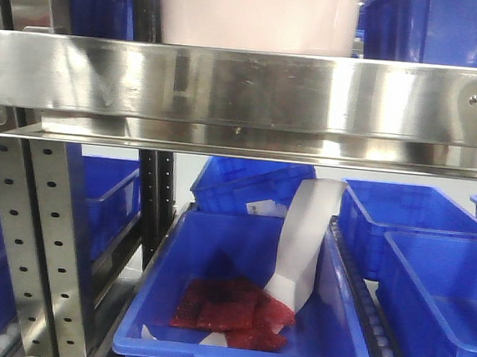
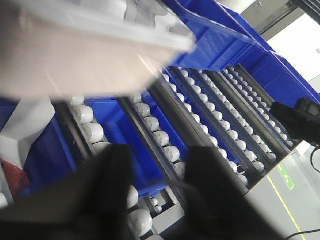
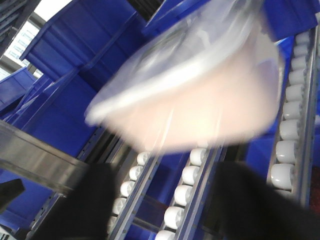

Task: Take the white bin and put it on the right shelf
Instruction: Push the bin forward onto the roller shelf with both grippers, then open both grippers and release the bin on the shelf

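Note:
The white bin [image 1: 257, 17], an off-white, pinkish tub, stands on the upper shelf behind its shiny steel front rail [image 1: 246, 91]. In the left wrist view the white bin [image 2: 75, 55] fills the top left, blurred, resting over the roller tracks [image 2: 160, 135]. My left gripper [image 2: 157, 185] is open below it, apart from it, with nothing between its dark fingers [image 2: 112, 190]. The right wrist view shows the white bin [image 3: 200, 95] with its glossy lid above the rollers [image 3: 190, 175]. My right gripper [image 3: 162, 200] is open too, short of the bin and holding nothing.
Perforated grey posts [image 1: 41, 236] carry the shelf at the left. Below the rail a blue bin [image 1: 243, 313] holds red packets and a white strip. More blue bins [image 1: 401, 226] stand around it and beside the white bin [image 1: 435, 29]. A black arm part [image 2: 295, 120] shows at the right of the left wrist view.

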Motion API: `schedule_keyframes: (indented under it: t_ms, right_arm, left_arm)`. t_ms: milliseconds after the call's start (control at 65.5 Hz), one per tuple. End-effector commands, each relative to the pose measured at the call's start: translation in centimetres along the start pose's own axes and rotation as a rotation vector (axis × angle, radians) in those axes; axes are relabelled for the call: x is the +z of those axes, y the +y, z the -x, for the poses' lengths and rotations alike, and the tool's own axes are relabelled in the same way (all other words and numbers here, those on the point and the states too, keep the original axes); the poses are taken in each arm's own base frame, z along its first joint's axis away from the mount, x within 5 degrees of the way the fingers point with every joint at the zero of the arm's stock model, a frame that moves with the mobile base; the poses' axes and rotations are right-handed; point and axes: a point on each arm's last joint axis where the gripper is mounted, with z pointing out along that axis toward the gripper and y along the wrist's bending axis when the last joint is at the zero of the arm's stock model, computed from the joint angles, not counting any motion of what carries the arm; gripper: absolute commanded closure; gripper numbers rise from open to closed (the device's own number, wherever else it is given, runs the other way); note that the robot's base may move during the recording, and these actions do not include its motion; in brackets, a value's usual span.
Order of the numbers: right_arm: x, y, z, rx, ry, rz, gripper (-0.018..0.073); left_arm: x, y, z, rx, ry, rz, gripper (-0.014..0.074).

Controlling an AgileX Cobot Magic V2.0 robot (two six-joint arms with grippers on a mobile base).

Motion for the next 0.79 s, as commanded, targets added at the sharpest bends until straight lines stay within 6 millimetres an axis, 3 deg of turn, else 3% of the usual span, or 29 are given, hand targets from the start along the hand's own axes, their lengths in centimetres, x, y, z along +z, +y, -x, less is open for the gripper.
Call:
schedule_keyframes:
  t_ms: [0, 46, 183, 244, 366, 519, 626, 778]
  right_arm:
    - [-1.7, 2.7, 1.4, -0.025, -0.068, 0.067, 0.0388]
    - [-1.5, 2.6, 1.2, -0.022, -0.050, 0.074, 0.0520]
    - [-1.4, 2.5, 1.1, -0.027, -0.029, 0.077, 0.0495]
    - [-2.0, 3.2, 0.9, -0.114, 0.002, 0.048, 0.0492]
    - [-4.4, 6.0, 0.7, -0.446, -0.045, -0.140, 0.0491]
    - [-6.4, 7.9, 1.0, -0.490, -0.180, -0.183, 0.0491]
    - [-7.5, 7.0, 0.2, -0.486, -0.298, -0.255, 0.0491]
    - [-10.0, 5.2, -2.7, -0.613, -0.375, -0.392, 0.0498]
  left_arm:
    - [-1.5, -2.9, 2.0, 0.022, -0.122, -0.044, 0.0738]
    - [-1.5, -2.9, 2.3, -0.011, -0.151, -0.040, 0.0702]
    - [-1.7, -2.8, 2.2, -0.064, -0.138, -0.003, 0.0715]
    - [-1.8, -3.8, 1.9, -0.016, -0.109, 0.067, 0.0715]
    - [-3.9, -7.6, 2.1, 0.150, -0.157, 0.305, 0.0715]
    - [-5.1, -10.6, 2.4, 0.253, -0.314, 0.382, 0.0715]
    - [-5.4, -10.4, 1.4, 0.256, -0.433, 0.413, 0.0715]
    - [-6.4, -8.7, -2.4, 0.246, -0.439, 0.486, 0.0713]
